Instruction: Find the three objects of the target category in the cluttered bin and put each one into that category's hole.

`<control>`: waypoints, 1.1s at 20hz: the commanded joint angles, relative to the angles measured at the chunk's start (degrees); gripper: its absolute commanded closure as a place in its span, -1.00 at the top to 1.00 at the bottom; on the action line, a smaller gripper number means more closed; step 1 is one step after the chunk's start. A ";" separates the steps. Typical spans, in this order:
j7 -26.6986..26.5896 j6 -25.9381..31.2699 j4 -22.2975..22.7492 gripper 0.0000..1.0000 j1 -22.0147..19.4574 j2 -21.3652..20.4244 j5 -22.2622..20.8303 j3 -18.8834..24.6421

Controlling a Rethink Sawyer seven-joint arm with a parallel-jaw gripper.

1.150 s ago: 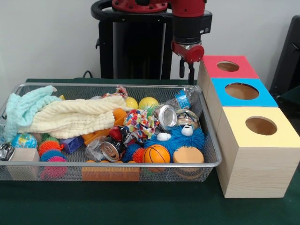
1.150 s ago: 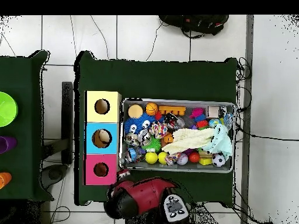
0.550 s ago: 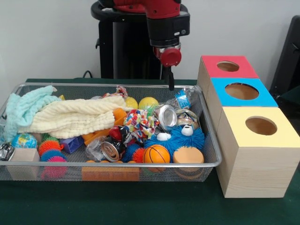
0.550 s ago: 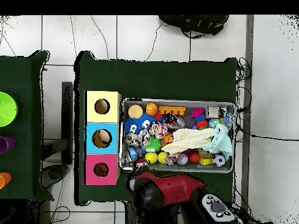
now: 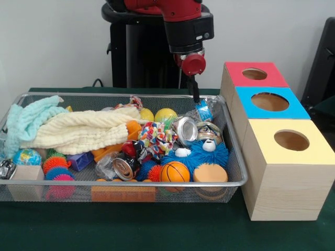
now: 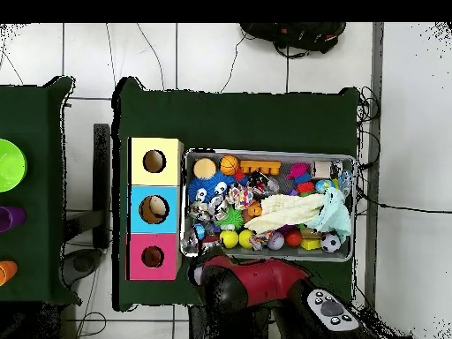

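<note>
At the near edge of the wire bin (image 5: pixel 157 189) on the green desk (image 5: pixel 157 230), a basketball (image 5: pixel 175 171) and an orange disc (image 5: pixel 210 173) lie in front of a blue furry toy (image 5: pixel 201 154). Behind them sit a can (image 5: pixel 184 129), a cream cloth (image 5: pixel 84 130) to the left and two yellow balls (image 5: pixel 165 115). Right of the bin stand the yellow box (image 5: pixel 285 172), blue box (image 5: pixel 269 107) and red box (image 5: pixel 251 76), while the hand (image 5: pixel 193 90) hangs empty over the bin's far right rim; I cannot tell whether it is released or clenched.

Front and overhead, bin (image 5: pixel 230 157) shared.
</note>
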 commanded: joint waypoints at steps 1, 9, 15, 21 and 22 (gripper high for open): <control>-3.91 5.85 -6.93 1.00 1.88 0.09 2.73 4.28; -1.47 2.74 -9.01 1.00 8.52 1.28 2.95 -1.47; 0.50 0.68 -11.61 1.00 14.17 3.03 3.61 -6.84; 0.67 1.06 -13.10 1.00 16.60 3.87 5.09 -9.25; 0.52 1.02 -13.18 1.00 16.62 3.96 5.21 -9.33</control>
